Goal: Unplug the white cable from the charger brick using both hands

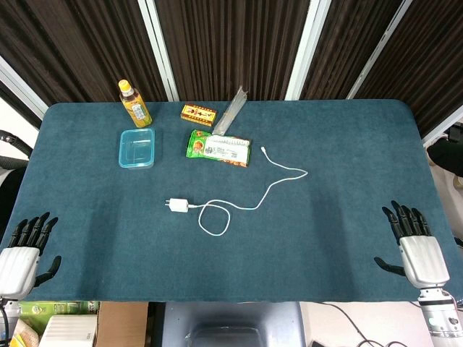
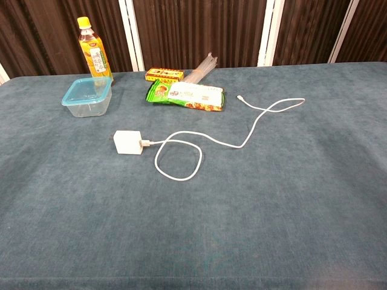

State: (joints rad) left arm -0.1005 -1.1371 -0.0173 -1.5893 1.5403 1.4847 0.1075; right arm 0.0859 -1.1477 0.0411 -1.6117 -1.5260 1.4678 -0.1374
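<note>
A white charger brick lies flat near the middle of the blue table. The white cable is plugged into its right side, makes a loop, then snakes off to the far right, ending in a free plug. My left hand hovers over the near left table edge, fingers apart, holding nothing. At the near right edge my right hand hovers the same way, empty. Both hands are far from the brick. The chest view shows neither hand.
Behind the brick stand a yellow drink bottle, a clear blue-lidded box, a green snack packet, a small yellow-red box and a clear plastic wrapper.
</note>
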